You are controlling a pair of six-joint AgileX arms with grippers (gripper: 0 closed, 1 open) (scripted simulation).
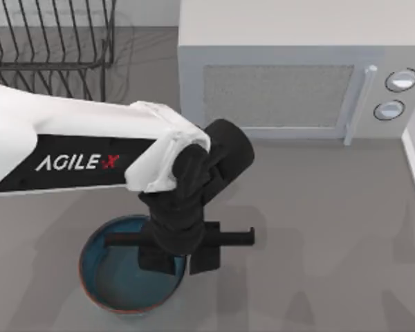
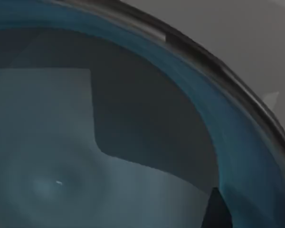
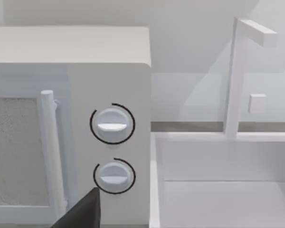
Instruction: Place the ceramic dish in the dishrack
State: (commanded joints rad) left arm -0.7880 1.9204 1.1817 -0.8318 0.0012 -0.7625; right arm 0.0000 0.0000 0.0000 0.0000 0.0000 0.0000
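Dish: ceramic dish sits on grey table, near front edge, left of centre in top view; blue glaze, thin reddish rim showing along its lower edge.
Hidden: dish's right part covered by left arm's black wrist; rim there not visible from above.
Left gripper: left gripper directly over dish's right side, low, at rim level. Fingers spread w/ a gap between them; one seems inside the bowl, other outside the rim. Contact w/ rim: cannot tell.
Left wrist view: very close on dish interior, grey-blue, w/ blue wall and dark rim arcing across; dark shadow patch on bowl floor; small dark finger tip cut off at frame edge.
Dishrack: dishrack at table's far left corner in top view, black wire tines, cut off by frame edge; well apart from dish.
Microwave: white microwave at back, centre-right; two dials and door handle visible.
Right arm: parked off to right; its wrist view faces microwave dials and a white sink w/ faucet beside it. Dark sliver of right gripper at frame edge; grip state: cannot tell.
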